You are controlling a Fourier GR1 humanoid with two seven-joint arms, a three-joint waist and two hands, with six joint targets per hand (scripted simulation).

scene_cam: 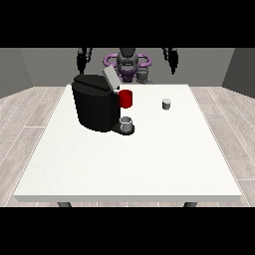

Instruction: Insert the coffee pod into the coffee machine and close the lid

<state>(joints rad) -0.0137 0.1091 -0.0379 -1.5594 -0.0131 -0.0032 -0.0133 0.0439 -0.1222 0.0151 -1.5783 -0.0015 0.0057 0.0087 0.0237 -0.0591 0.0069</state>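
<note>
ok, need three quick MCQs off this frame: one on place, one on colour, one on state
1. Where is the small grey pod?
A. on the table, towards the view's right of the coffee machine
B. inside the machine
C. in a hand

2. What colour is the part below the machine's lid?
A. blue
B. red
C. green

3. The lid is:
A. shut flat
B. raised
C. lying on the table

Key: 1 A, the pod stands alone on the white table; 2 B, a red holder shows there; 3 B, the lid tilts upward.

No text, label, brand, number or sign can be read anywhere: the coffee machine point(95, 107), at nine o'clock from the small pod point(167, 103), and the counter point(129, 164) bear no legible markings.
</note>
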